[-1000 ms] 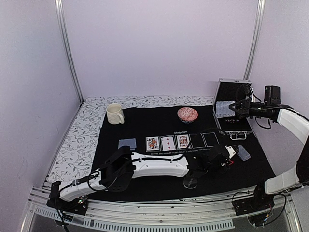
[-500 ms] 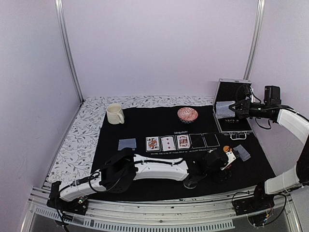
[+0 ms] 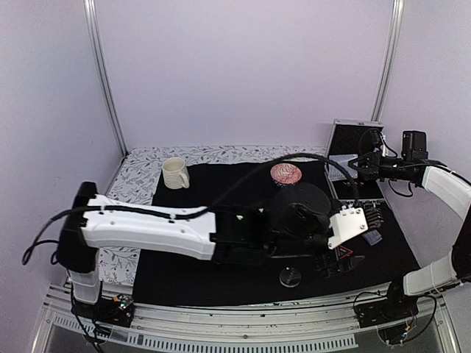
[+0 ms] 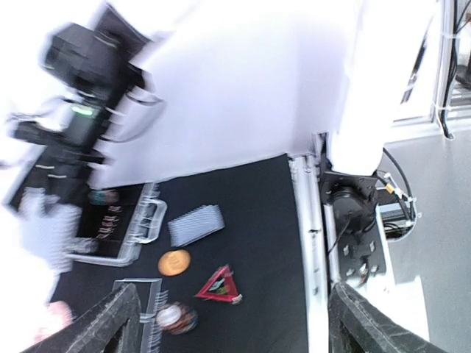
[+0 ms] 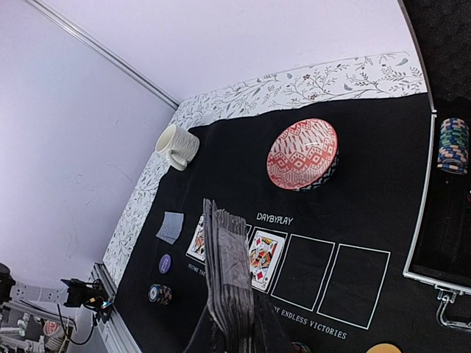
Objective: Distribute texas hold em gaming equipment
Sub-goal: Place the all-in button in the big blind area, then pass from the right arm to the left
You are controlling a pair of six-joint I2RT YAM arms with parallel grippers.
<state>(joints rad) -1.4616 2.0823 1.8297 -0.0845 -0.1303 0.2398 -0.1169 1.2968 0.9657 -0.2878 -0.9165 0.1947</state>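
Jaws of the left gripper (image 4: pixel 232 312) now stand apart, empty and raised, leaving the triangle (image 4: pixel 218 285) beside the orange disc (image 4: pixel 174 262) at the near right of the mat (image 4: pixel 257 198), so that piece looks placed, while the right gripper (image 5: pixel 235 338) stays clenched on the deck (image 5: pixel 228 272).

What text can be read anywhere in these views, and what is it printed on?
"DAYBYPLAY": white print on the black mat.
"ENDLESS VICTORIES": a lower line on the same mat; its start is hidden behind the deck.
Face-up cards: corner marks too small to read.
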